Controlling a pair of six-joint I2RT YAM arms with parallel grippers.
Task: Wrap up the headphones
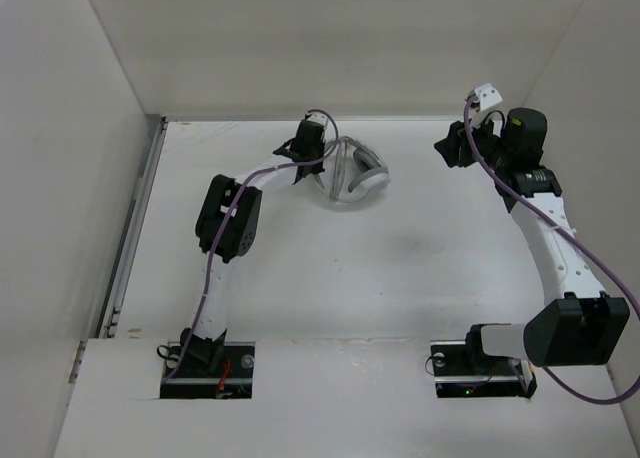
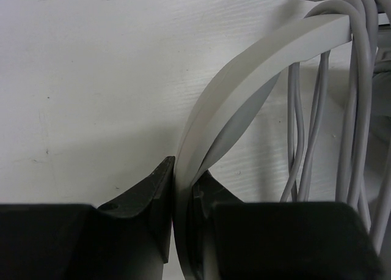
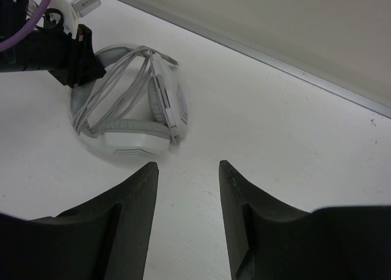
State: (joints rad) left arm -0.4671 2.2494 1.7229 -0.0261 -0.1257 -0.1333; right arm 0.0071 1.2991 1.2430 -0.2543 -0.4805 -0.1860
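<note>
The white and light-grey headphones (image 1: 356, 178) lie on the table near the back middle, and show in the right wrist view (image 3: 134, 109) with both earcups folded together. The thin grey cable (image 2: 357, 109) is looped several times over the headband (image 2: 244, 78); the loops also show in the right wrist view (image 3: 113, 84). My left gripper (image 1: 312, 163) is shut on the headband, its jaws pressed against both sides in the left wrist view (image 2: 183, 176). My right gripper (image 3: 188, 165) is open and empty, raised at the back right (image 1: 450, 146), well apart from the headphones.
White walls enclose the table on the left, back and right. A metal strip (image 1: 135, 228) runs along the left table edge. Purple arm cables (image 1: 520, 193) hang along both arms. The white table (image 1: 400, 278) lies between the arms.
</note>
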